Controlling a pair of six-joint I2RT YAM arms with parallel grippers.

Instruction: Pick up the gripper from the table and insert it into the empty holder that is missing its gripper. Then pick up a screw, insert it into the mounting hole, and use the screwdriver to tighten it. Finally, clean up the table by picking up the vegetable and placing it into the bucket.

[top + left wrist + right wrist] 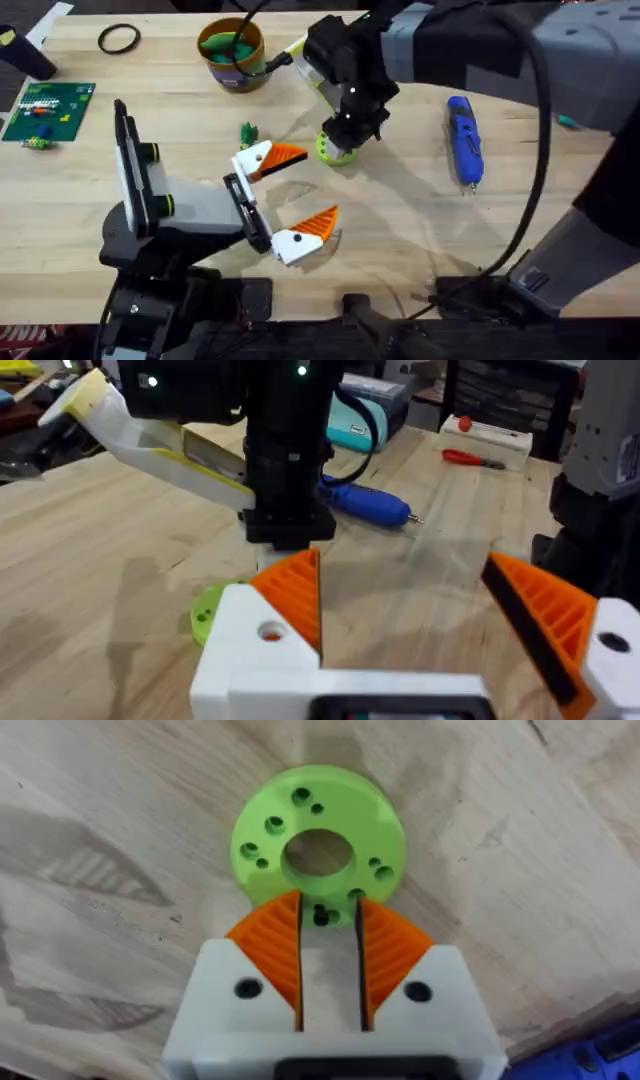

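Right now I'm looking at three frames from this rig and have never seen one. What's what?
It is a robot with two arms at a wooden table. The overhead picture looks down from above the arms' bases. The other two come from a camera on each wrist, looking along that arm's own hand.

The left hand, white with orange pads, is open and holds nothing. The right hand hangs right over a lime-green ring with a centre hole. A small dark spot sits at its tip, but I cannot tell whether it holds anything.

On the table lie a blue screwdriver, a small dark green toy vegetable, a yellow bucket with green pieces inside, a green circuit board and a black ring.
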